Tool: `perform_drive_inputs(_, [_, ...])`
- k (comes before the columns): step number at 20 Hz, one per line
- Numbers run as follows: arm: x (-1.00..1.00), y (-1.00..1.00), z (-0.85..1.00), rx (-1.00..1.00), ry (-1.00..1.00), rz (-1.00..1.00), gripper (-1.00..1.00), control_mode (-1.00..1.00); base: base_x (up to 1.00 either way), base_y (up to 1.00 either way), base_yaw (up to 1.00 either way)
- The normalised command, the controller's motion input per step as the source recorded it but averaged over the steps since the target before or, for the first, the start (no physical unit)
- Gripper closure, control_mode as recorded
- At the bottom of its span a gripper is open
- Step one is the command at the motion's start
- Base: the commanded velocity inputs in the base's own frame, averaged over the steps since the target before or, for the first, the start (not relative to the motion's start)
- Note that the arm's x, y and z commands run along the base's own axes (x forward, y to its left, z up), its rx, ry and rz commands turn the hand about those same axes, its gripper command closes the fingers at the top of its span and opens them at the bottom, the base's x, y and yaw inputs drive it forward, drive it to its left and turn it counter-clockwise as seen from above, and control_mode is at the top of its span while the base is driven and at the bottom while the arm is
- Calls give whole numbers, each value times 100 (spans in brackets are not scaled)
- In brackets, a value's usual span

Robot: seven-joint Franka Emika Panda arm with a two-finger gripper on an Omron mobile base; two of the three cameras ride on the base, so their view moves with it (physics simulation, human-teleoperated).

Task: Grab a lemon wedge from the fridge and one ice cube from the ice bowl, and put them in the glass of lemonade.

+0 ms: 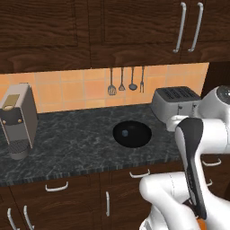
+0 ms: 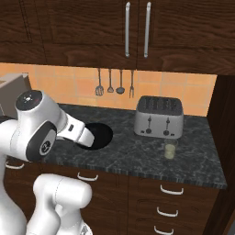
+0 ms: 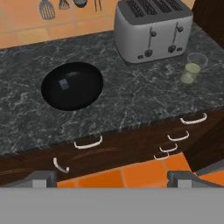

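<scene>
End effector: jaws spread wide, nothing held, hung over the drawer fronts before the counter. Ice bowl: glossy black, set mid-counter; one ice cube is seen inside. Glass of lemonade: stood near the counter's right end, just before the toaster. Utensils: hung on the tiled wall.

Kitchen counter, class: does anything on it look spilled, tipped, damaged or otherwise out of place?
Nothing stands out. The ice bowl sits level with one ice cube inside, the glass of lemonade stands upright before the toaster, and no spill shows.
</scene>
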Motion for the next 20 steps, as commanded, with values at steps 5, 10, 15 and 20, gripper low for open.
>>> perform_drive_inputs(5, [24, 0, 0, 0, 0, -3, -100, -100, 0, 0, 0])
perform_drive_inputs(10, [0, -4, 0, 0, 0, 1, -100, -100, 0, 0, 0])
perform_drive_inputs(15, [-19, 1, -8, -1, 0, 3, -100, 100, -10, -10, 1])
perform_drive_inputs(20, [0, 0, 0, 0, 0, 0, -100, 100, -60, -65, 3])
